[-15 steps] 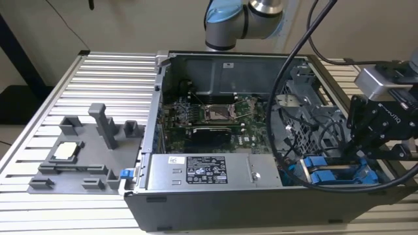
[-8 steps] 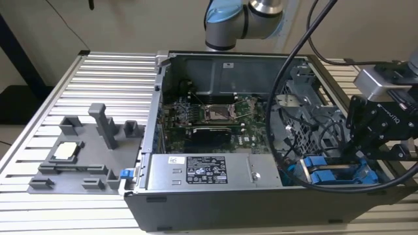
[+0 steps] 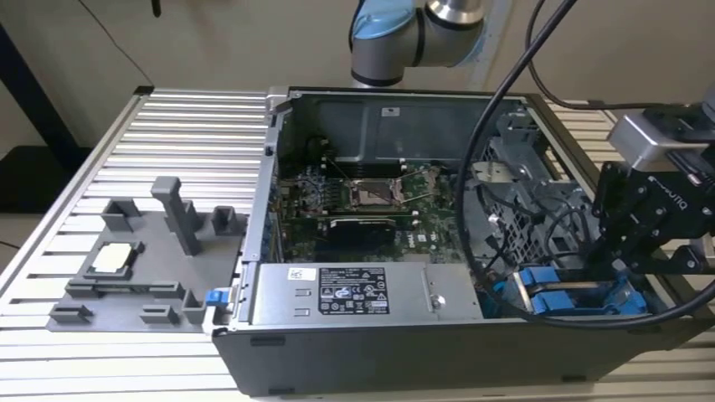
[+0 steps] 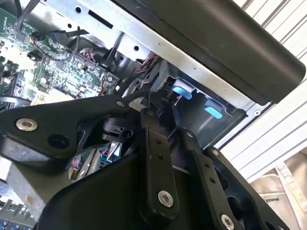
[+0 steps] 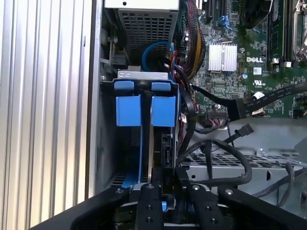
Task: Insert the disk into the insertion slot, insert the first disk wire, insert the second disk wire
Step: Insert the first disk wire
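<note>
Closest to the lens in the first wrist view is the black two-fingered gripper. It looks pinched on a black cable plug at the rear edge of the disk, a flat hard drive standing on edge in a bright blue plastic carrier frame. The disk sits down in the insertion slot, the narrow bay of the grey sheet-metal drive cage, with its blue tab at the far end.

Just beside it in the same cage is a second blue-tabbed plastic carrier, so the two stand side by side. On the disk's other side a bundle of thick black cables loops over the perforated grey cage panel. A small black plug lies loose there, apart from the disk. Past that is the green motherboard with a silver finned heatsink.

In the exterior view the gripper hangs over the cage in the corner of the open black computer case, on the exterior view's right. The silver power supply box is next to it, and the case stands on a ribbed aluminium table. A grey plastic fixture plate sits on the exterior view's left, and the arm's pale blue and grey joint is at the back.
</note>
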You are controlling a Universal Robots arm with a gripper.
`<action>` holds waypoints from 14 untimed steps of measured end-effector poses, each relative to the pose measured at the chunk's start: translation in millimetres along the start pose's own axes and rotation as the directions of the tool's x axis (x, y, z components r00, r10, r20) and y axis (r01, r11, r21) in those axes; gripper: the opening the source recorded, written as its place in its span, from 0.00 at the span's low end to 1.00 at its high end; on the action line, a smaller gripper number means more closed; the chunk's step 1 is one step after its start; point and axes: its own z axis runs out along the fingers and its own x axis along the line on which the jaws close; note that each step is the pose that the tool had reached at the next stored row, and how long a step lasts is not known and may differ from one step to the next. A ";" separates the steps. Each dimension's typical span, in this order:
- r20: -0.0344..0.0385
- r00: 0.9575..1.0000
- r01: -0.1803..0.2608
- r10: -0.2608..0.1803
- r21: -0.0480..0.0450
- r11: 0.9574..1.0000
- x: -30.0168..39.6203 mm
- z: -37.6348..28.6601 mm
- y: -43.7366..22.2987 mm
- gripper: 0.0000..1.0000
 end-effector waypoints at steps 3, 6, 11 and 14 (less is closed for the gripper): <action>-0.001 1.000 0.000 0.000 0.000 1.000 -0.1 -5.3 0.4 0.27; -0.002 1.000 0.000 0.000 0.000 1.000 -0.2 -8.6 0.7 0.27; -0.004 1.000 0.000 0.000 0.000 1.000 -0.4 -17.6 1.5 0.27; -0.004 1.000 0.000 0.000 0.000 1.000 -0.4 -25.1 2.0 0.27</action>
